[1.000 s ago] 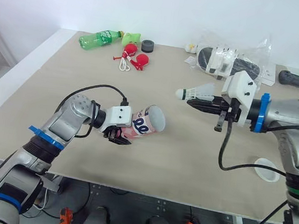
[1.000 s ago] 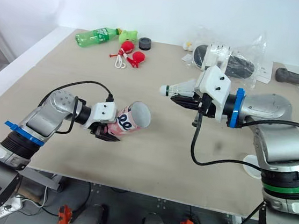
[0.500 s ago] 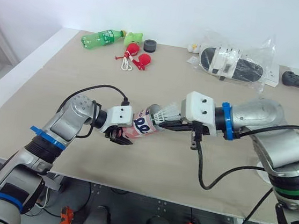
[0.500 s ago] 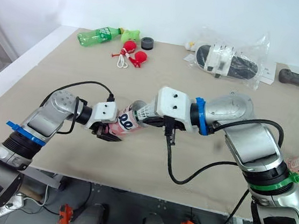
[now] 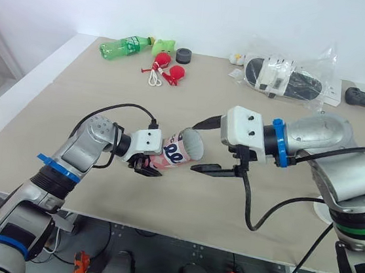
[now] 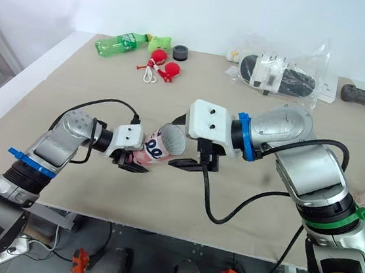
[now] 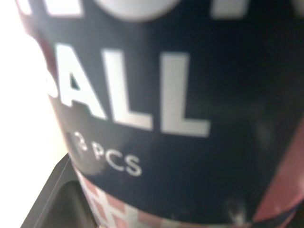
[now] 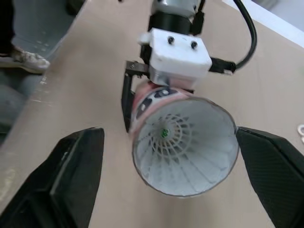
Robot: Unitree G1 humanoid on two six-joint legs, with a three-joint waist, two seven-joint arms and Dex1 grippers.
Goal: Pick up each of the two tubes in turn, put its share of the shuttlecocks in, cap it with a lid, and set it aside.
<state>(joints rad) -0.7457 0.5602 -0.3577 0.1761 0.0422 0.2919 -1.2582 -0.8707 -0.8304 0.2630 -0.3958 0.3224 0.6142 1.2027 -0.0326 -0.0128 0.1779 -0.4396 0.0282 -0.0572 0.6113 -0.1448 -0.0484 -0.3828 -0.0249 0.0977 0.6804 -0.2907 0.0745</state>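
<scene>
L end effector [image 5: 145, 165] is clamped on the tube [image 5: 179, 152] near its base, holding it tilted low over the desk [image 5: 109, 82], mouth facing 3 o'clock. The shuttlecock [image 8: 178, 142] now sits inside the tube, cork end deep; half a sec ago it was pinched at the mouth. R end effector [image 5: 194, 146] has let go: spread wide, empty, fingers at 12 and 6 o'clock of the rim. This drop looks done; prob. next is R closing and pushing into the tube's mouth.
</scene>
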